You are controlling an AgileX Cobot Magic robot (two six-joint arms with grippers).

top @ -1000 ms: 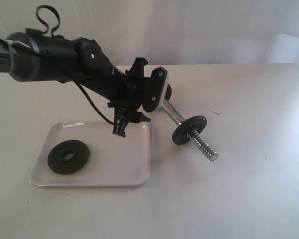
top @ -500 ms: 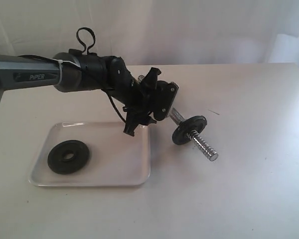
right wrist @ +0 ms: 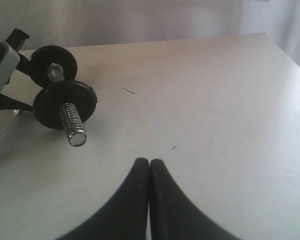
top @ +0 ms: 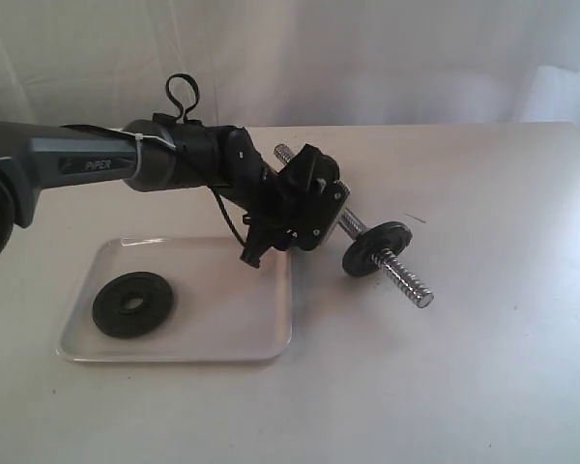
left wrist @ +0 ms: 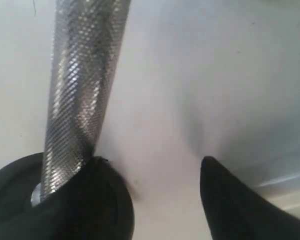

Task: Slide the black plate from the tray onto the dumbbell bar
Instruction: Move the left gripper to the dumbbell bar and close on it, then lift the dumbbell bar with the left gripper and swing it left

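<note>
One black plate (top: 132, 304) lies flat in the white tray (top: 271, 329). The dumbbell bar (top: 406, 280) lies slanted on the table right of the tray, with a black plate (top: 377, 248) threaded on near its front end. The right wrist view shows a second plate (right wrist: 53, 62) further back on the bar (right wrist: 72, 122). My left gripper (top: 319, 198) is at the bar's middle. In the left wrist view it is open (left wrist: 155, 200), bare table shows between its fingers, and the knurled bar (left wrist: 85, 75) passes through a plate (left wrist: 10, 200) beside one finger. My right gripper (right wrist: 149, 162) is shut and empty.
The white table (top: 483, 367) runs out right of and in front of the bar. A pale curtain hangs behind the table's far edge. My left arm (top: 87, 164) stretches over the table above the tray's far side.
My left arm has swung right and down along the bar. The bar and its front plate shifted slightly right, and the bar's far threaded end now shows.
</note>
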